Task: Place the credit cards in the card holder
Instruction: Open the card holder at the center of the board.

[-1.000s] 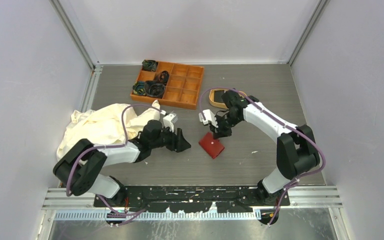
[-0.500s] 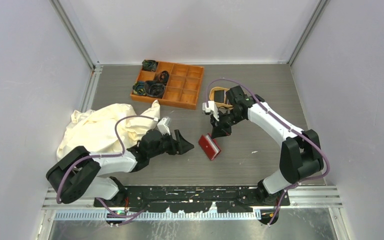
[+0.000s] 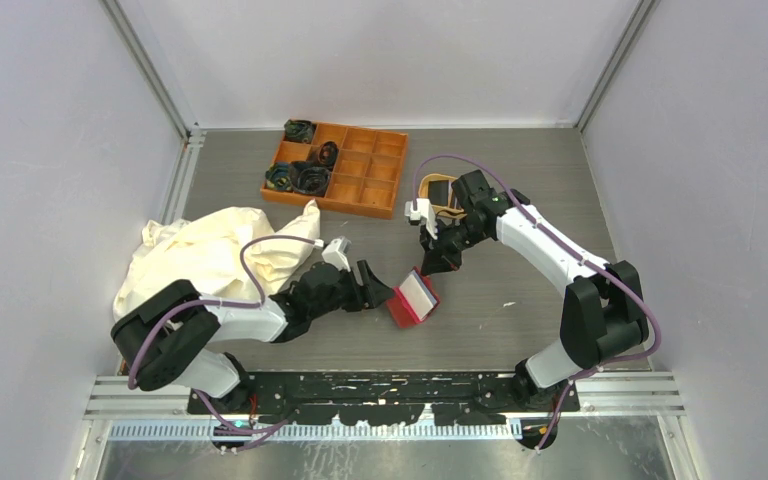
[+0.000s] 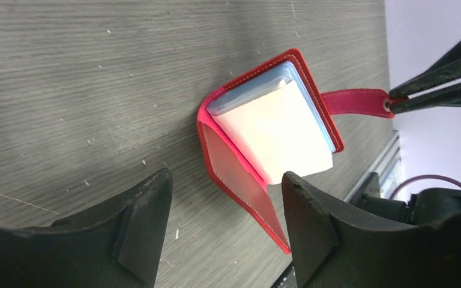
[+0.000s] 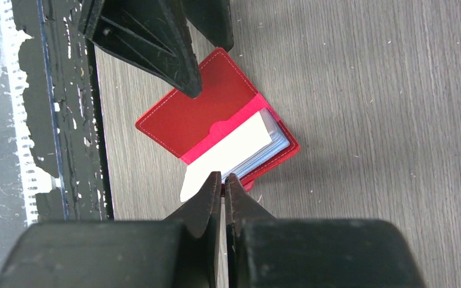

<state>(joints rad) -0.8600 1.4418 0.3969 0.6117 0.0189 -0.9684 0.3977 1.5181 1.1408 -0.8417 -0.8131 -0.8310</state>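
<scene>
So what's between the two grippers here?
The open card holder, its snap tab pinched by the right gripper, left gripper open beside it; seen from the top view.

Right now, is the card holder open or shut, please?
Open: the card holder shows its cover spread away from the pockets; the right gripper pinches the snap tab.
</scene>
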